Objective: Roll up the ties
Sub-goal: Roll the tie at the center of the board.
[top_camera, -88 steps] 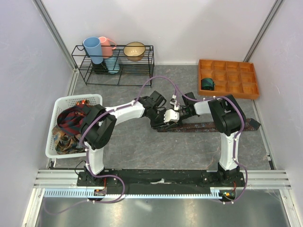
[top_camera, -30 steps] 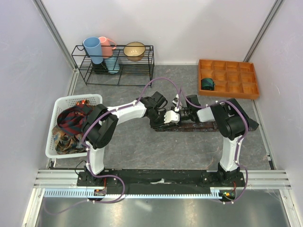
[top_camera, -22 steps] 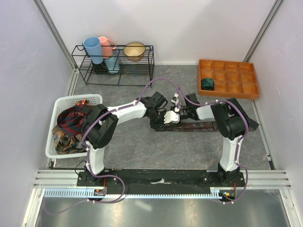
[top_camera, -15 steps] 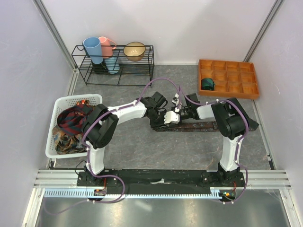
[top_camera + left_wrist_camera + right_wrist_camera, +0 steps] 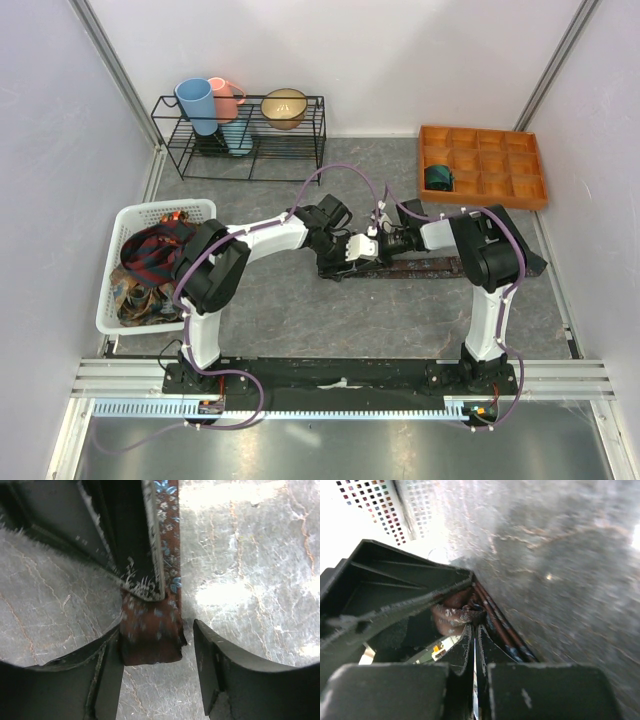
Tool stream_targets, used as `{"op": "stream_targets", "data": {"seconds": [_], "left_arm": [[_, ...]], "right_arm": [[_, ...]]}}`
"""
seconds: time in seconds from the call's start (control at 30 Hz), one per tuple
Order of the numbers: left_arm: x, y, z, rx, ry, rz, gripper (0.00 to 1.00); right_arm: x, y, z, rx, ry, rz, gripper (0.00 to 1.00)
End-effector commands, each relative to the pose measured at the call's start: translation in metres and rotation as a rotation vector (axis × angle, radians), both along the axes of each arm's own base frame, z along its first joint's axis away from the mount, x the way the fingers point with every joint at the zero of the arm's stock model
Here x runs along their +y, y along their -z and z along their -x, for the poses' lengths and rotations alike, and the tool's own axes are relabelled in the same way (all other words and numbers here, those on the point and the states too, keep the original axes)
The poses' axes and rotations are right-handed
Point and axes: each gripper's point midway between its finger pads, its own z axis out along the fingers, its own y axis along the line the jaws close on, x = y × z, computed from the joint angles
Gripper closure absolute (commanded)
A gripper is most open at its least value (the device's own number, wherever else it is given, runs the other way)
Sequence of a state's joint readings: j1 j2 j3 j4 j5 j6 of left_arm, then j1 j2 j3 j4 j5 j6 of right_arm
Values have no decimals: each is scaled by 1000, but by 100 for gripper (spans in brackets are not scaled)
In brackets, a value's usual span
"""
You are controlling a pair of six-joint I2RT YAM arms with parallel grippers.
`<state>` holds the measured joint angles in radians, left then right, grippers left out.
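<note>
A maroon-brown tie [image 5: 450,265] lies stretched along the table from the centre to the right. Its left end is folded over into a short thick flap [image 5: 150,640]. My left gripper [image 5: 345,256] is open around that flap [image 5: 157,632]: the cloth touches the left finger [image 5: 107,670], and a gap separates it from the right finger [image 5: 210,665]. My right gripper [image 5: 377,244] comes in from the right, shut [image 5: 474,628], nothing between its fingers, the tips resting on the tie just behind the fold [image 5: 451,616]. A rolled teal tie [image 5: 437,177] sits in the orange tray.
A white basket [image 5: 198,208] at the left holds several loose ties [image 5: 148,262]. The orange compartment tray [image 5: 500,165] stands at the back right. A black wire rack [image 5: 240,140] with cups and a bowl stands at the back left. Metal rails line both walls.
My left gripper has opened off the folded end of the tie. My right gripper has stayed shut and slid slightly left along the tie. The tie stays on the table.
</note>
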<state>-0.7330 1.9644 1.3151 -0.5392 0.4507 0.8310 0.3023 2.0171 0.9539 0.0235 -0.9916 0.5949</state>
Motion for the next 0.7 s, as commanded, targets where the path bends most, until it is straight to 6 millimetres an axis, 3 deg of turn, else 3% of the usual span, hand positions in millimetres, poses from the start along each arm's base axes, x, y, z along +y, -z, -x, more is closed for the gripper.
{"op": "stream_targets", "data": {"seconds": [0.0, 0.67], "left_arm": [[-8, -6, -9, -15, -41, 64, 37], [-37, -10, -3, 56, -37, 122, 45]], "right_arm": [[-24, 42, 0, 4, 41, 183, 100], [-26, 43, -1, -10, 21, 191, 100]]}}
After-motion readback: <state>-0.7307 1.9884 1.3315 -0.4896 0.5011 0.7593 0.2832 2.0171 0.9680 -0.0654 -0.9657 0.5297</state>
